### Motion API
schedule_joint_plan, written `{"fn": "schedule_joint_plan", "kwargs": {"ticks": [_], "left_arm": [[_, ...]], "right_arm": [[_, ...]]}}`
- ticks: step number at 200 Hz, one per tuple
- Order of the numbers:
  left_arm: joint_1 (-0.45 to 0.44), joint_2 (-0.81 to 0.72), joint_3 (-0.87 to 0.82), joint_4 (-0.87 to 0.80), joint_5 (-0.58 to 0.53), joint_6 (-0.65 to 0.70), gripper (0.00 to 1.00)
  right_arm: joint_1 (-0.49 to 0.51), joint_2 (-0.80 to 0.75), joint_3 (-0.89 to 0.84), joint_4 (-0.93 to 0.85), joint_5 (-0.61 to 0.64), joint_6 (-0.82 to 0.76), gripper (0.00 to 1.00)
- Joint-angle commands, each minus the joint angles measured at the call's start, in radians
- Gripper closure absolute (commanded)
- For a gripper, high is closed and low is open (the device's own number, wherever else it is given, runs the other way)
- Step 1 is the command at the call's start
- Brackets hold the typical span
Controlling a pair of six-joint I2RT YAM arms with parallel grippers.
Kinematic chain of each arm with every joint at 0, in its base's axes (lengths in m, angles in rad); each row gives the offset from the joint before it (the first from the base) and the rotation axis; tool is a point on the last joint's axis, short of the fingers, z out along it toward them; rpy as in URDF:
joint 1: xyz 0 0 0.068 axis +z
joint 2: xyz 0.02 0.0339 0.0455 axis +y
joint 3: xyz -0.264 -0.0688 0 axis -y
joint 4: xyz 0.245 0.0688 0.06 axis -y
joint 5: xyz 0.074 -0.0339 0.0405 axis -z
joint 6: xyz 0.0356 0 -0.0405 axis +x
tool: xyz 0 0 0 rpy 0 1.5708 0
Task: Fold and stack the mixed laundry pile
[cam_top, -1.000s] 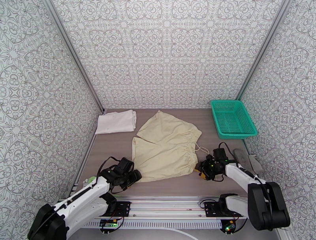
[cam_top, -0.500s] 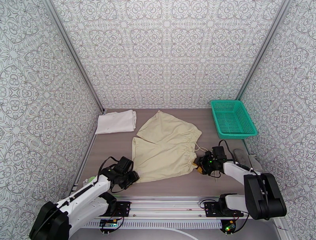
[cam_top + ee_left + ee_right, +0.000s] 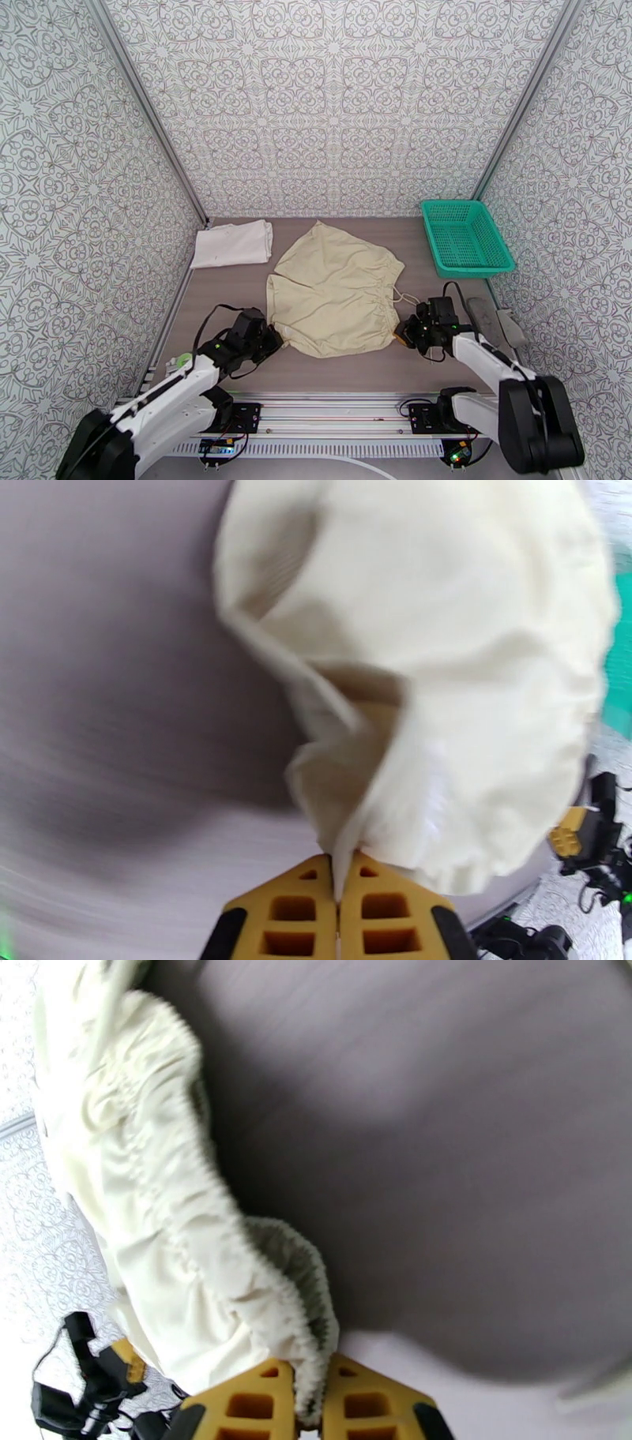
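Beige shorts (image 3: pixel 332 296) with an elastic waist and drawstring lie spread in the middle of the table. My left gripper (image 3: pixel 269 339) is shut on their near left hem corner; in the left wrist view the cloth (image 3: pixel 442 677) rises from between the yellow fingers (image 3: pixel 296 910), lifted off the table. At the near right, my right gripper (image 3: pixel 401 331) is shut on the gathered waistband (image 3: pixel 300 1331), pinched between its yellow fingers (image 3: pixel 363 1402). A folded white T-shirt (image 3: pixel 232 243) rests at the back left.
A teal mesh basket (image 3: pixel 464 237) stands at the back right by the wall. A grey object (image 3: pixel 496 317) lies at the right edge beside my right arm. Patterned walls enclose the table on three sides.
Both grippers went from open to shut on the shorts' near corners. The near edge of the shorts has lifted and drawn slightly toward the back.
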Motion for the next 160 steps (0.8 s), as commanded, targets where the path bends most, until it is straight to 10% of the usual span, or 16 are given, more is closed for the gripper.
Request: {"fn": "schedule_joint_plan", "kwargs": {"ticks": [1, 62, 160], "left_arm": [[-0.011, -0.044, 0.047, -0.052, -0.019, 0.049, 1.0], [0.005, -0.017, 0.253, -0.135, -0.023, 0.179, 1.0], [0.194, 0.574, 0.922, -0.026, 0.17, 0.546, 1.0]], "right_arm": [[-0.004, -0.084, 0.015, -0.217, 0.053, -0.064, 0.98], [-0.003, -0.243, 0.115, -0.503, 0.141, -0.138, 1.0], [-0.028, -0.003, 0.491, -0.445, 0.281, -0.104, 1.0]]}}
